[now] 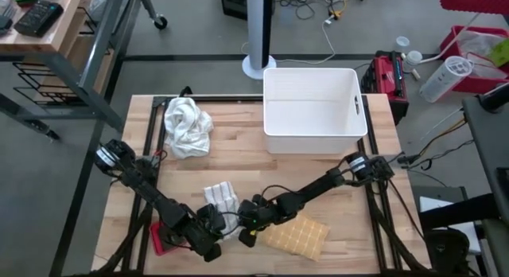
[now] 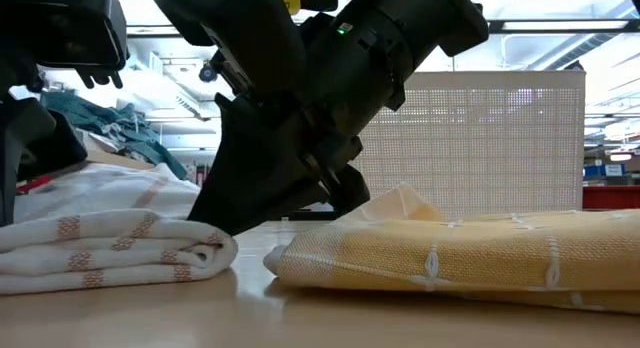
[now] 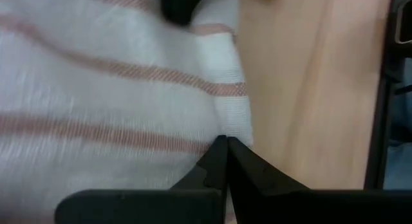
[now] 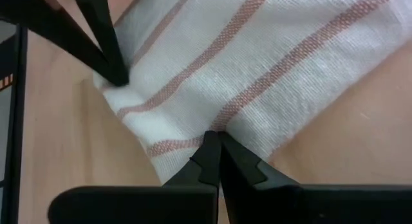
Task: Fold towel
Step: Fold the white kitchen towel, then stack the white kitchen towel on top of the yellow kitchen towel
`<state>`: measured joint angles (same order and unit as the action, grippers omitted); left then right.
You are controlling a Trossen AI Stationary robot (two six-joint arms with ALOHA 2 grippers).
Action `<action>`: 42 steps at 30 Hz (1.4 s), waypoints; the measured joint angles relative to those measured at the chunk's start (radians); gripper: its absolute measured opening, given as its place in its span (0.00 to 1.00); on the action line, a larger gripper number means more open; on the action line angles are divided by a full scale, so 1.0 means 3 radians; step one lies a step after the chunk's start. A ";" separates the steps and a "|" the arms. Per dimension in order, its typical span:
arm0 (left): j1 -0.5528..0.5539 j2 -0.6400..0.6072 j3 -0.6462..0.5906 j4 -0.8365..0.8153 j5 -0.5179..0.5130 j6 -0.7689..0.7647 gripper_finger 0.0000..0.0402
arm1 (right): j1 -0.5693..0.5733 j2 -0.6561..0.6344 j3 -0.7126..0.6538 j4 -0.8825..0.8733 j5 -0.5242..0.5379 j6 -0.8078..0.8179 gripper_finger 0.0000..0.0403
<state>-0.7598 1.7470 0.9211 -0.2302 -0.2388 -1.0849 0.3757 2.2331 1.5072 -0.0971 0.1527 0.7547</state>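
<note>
A white towel with reddish stripes (image 1: pixel 221 199) lies folded into a small pad on the wooden table, left of a folded yellow towel (image 1: pixel 297 236). In the low view the striped towel (image 2: pixel 110 250) rests flat in several layers beside the yellow towel (image 2: pixel 460 258). My left gripper (image 1: pixel 216 232) and my right gripper (image 1: pixel 243 223) both sit at the striped towel's near end, shut, close to each other. Each wrist view shows its own shut fingertips meeting the towel's edge. My left gripper is shut at the towel's near edge (image 3: pixel 226 124), by a corner next to bare wood, coming down at a slant. Its fingers hide the contact, so pinching or pressing cannot be told. The towel lies on the table. My right gripper is shut at the towel's hemmed edge (image 4: pixel 193 143), slanting down from the table's right. The cloth runs under the fingertips (image 4: pixel 207 153); one layer or several, I cannot tell. The towel lies flat, and the left arm's fingers (image 4: pixel 112 69) touch the same end.
A crumpled white towel (image 1: pixel 187 126) lies at the far left of the table. A white bin (image 1: pixel 314 110) stands at the far right. A red object (image 1: pixel 157 237) sits by the near left edge, under the left arm. Bare wood shows between the bin and the folded towels.
</note>
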 joint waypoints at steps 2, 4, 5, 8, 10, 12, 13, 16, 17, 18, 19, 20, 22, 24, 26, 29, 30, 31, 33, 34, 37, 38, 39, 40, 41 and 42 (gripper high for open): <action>-0.0009 -0.0029 0.0000 -0.0075 -0.0005 -0.0059 0.00 | -0.0003 -0.0001 0.0000 -0.0033 0.0007 0.0041 0.00; -0.0017 -0.0046 -0.0002 -0.0092 -0.0002 -0.0062 0.00 | -0.0002 -0.0003 -0.0002 -0.0046 0.0019 0.0042 0.00; -0.0023 -0.0049 -0.0003 -0.0093 -0.0002 -0.0064 0.00 | -0.0003 -0.0004 -0.0002 -0.0043 0.0017 0.0042 0.00; -0.0025 -0.0065 -0.0004 -0.0097 0.0012 -0.0068 0.00 | -0.0003 -0.0030 -0.0006 -0.0050 0.0018 0.0031 0.00; -0.0027 -0.0096 -0.0007 -0.0100 0.0051 -0.0069 0.00 | -0.0003 -0.0077 -0.0014 -0.0106 0.0021 -0.0003 0.00; -0.0033 -0.0147 -0.0012 -0.0115 0.0080 -0.0067 0.00 | 0.0000 -0.0132 -0.0025 -0.0154 0.0049 -0.0059 0.00; -0.0036 -0.0183 -0.0013 -0.0120 0.0096 -0.0064 0.00 | 0.0004 -0.0167 -0.0026 -0.0164 0.0084 -0.0090 0.00; -0.0045 -0.0298 -0.0013 -0.0108 0.0110 -0.0050 0.00 | 0.0013 -0.0268 -0.0028 -0.0159 0.0185 -0.0176 0.00; -0.0050 -0.0333 -0.0013 -0.0108 0.0105 -0.0035 0.00 | 0.0016 -0.0301 -0.0027 -0.0170 0.0207 -0.0197 0.00; -0.0060 -0.0370 -0.0013 -0.0109 0.0102 -0.0022 0.00 | 0.0019 -0.0333 -0.0026 -0.0202 0.0226 -0.0206 0.00; -0.0066 -0.0408 -0.0013 -0.0107 0.0093 -0.0003 0.00 | 0.0021 -0.0361 -0.0028 -0.0240 0.0251 -0.0222 0.00; -0.0073 -0.0452 -0.0013 -0.0112 0.0087 0.0002 0.00 | 0.0024 -0.0385 -0.0031 -0.0282 0.0289 -0.0239 0.00; -0.0087 -0.0549 -0.0011 -0.0154 0.0074 0.0003 0.00 | 0.0033 -0.0464 -0.0043 -0.0464 0.0386 -0.0265 0.00; -0.0111 -0.0631 -0.0011 -0.0235 0.0070 -0.0017 0.00 | 0.0047 -0.0560 -0.0054 -0.0625 0.0540 -0.0276 0.00; -0.0134 -0.0712 -0.0011 -0.0358 0.0065 -0.0046 0.00 | 0.0068 -0.0681 -0.0096 -0.0799 0.0717 -0.0264 0.00; -0.0171 -0.0803 -0.0008 -0.0636 -0.0069 -0.0130 0.00 | 0.0113 -0.0873 -0.0213 -0.0925 0.0947 -0.0310 0.00; -0.0177 -0.0813 -0.0008 -0.0736 -0.0161 -0.0161 0.00 | 0.0130 -0.0937 -0.0256 -0.0933 0.1005 -0.0345 0.00; -0.0182 -0.0814 -0.0008 -0.0812 -0.0271 -0.0184 0.00 | 0.0153 -0.1011 -0.0306 -0.0911 0.1050 -0.0413 0.00; -0.0189 -0.0814 -0.0008 -0.0945 -0.0481 -0.0195 0.00 | 0.0195 -0.1151 -0.0421 -0.0904 0.1152 -0.0585 0.00; -0.0190 -0.0807 -0.0008 -0.0991 -0.0587 -0.0188 0.00 | 0.0218 -0.1207 -0.0472 -0.0878 0.1214 -0.0690 0.00; -0.0192 -0.0777 -0.0008 -0.1131 -0.1025 -0.0143 0.00 | 0.0284 -0.1290 -0.0648 -0.0862 0.1390 -0.0989 0.00; -0.0192 -0.0775 -0.0008 -0.1131 -0.1152 -0.0090 0.00 | 0.0302 -0.1297 -0.0700 -0.0846 0.1424 -0.1056 0.00; -0.0193 -0.0773 -0.0008 -0.1125 -0.1265 -0.0003 0.00 | 0.0312 -0.1298 -0.0750 -0.0847 0.1438 -0.1093 0.00; -0.0193 -0.0773 -0.0008 -0.1129 -0.1348 0.0083 0.00 | 0.0316 -0.1300 -0.0797 -0.0826 0.1437 -0.1095 0.00; -0.0193 -0.0773 -0.0008 -0.1126 -0.1454 0.0164 0.00 | 0.0317 -0.1297 -0.0838 -0.0770 0.1437 -0.1081 0.00; -0.0199 -0.0775 -0.0008 -0.1125 -0.1579 0.0241 0.00 | 0.0322 -0.1294 -0.0876 -0.0712 0.1438 -0.1055 0.00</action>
<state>-0.8195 1.5146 0.9188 -0.5678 -0.7125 -1.0126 0.4723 1.8450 1.2443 -0.3108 0.5842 0.4381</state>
